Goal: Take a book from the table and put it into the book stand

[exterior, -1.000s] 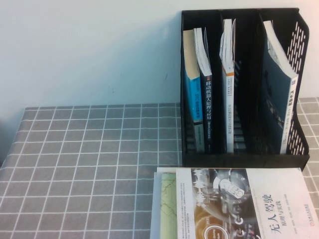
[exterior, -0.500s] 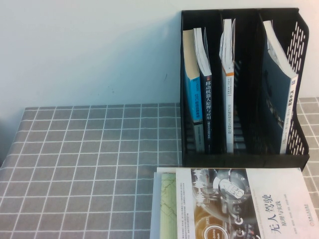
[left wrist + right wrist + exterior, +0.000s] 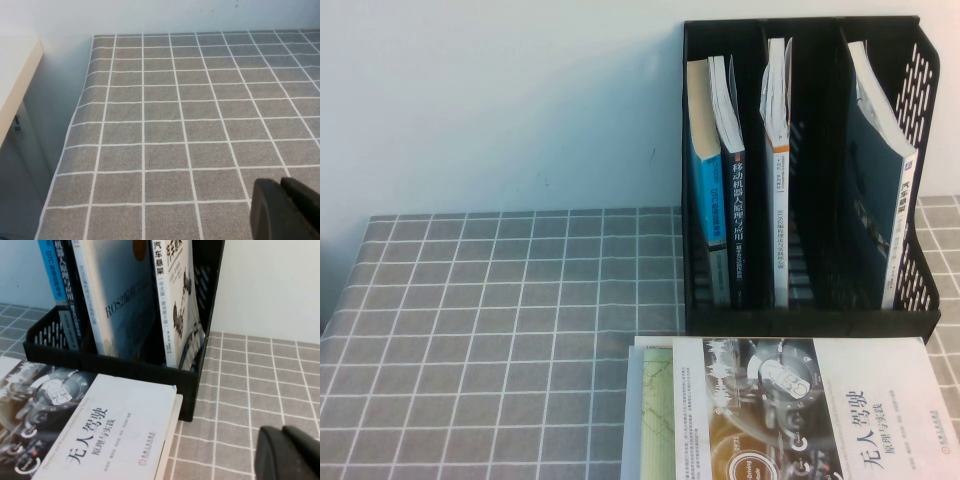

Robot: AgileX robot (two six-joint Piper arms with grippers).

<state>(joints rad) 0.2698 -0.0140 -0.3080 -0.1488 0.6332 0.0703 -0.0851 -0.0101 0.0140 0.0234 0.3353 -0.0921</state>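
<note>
neither arm shows in the high view. the left gripper point(image 3: 286, 210) appears only in its own wrist view, as two dark fingertips pressed together over bare gray grid cloth of the table point(image 3: 165, 130), near the cloth's edge, holding nothing. the right gripper point(image 3: 290, 452) shows likewise in its wrist view, fingertips narrow and touching, empty, over the cloth just beside the outer corner of the book stand point(image 3: 192, 385).

now the book stand point(image 3: 910, 320): black, three upright slots, perforated side walls, standing at the back right of the table point(image 3: 500, 330) against the pale wall. its left slot holds a blue-spined book point(image 3: 704, 190) with yellowed pages and, touching it on the right, a black-spined book point(image 3: 737, 225) with white chinese lettering, both leaning slightly. the middle slot holds a thin white-spined book point(image 3: 779, 220) standing upright. the right slot holds a dark blue-covered book point(image 3: 876, 200) tilted, top leaning left, its foot against the right wall.

in front of the stand, flat on the cloth, lies a white-covered book point(image 3: 840, 410) with a metallic gear picture, its far edge just beside the stand's base. it rests on top of another book or paper point(image 3: 650, 420) whose pale edge peeks out on the left. a black-covered paperback with an orange swoosh cannot be made out on the table; only that black spine in the left slot might match.
</note>
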